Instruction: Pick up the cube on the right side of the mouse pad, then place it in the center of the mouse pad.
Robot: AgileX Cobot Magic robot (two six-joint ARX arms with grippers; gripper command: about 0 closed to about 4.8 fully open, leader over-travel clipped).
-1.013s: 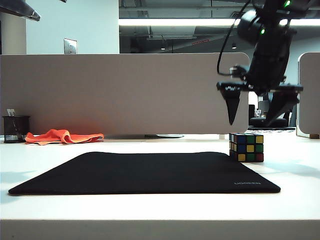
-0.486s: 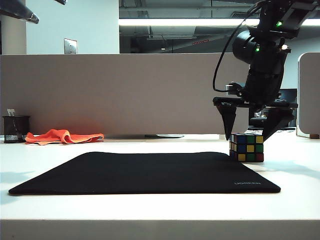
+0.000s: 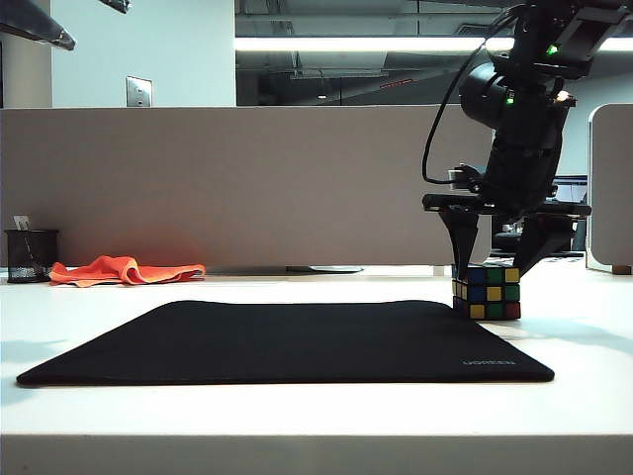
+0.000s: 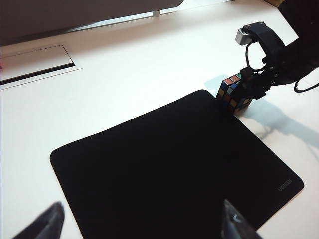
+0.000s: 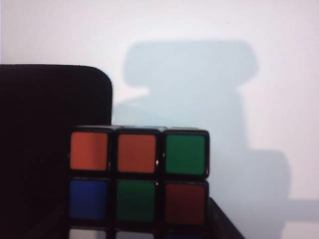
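Right now the cube (image 3: 487, 292) sits on the white desk (image 3: 297, 416), touching the far right corner of the mouse pad (image 3: 297, 341), its blue, yellow, green and red stickers facing the exterior camera. Directly over it the right pincer (image 3: 490, 265) hangs from its black arm, its two fingers apart and pointing down, one tip at each side of the cube's top edge; whether either tip touches the cube cannot be told. From the right wrist the cube (image 5: 138, 179) fills the lower middle of the picture, with the rounded corner of the mouse pad (image 5: 50, 124) beside it. The left pincer (image 4: 142, 221) is spread wide, its two dark fingertips showing above the near edge of the mouse pad (image 4: 164, 169), well apart from the cube (image 4: 233, 92). Far off to the left lie an orange cloth (image 3: 124, 269) and a black mesh cup (image 3: 30, 255).
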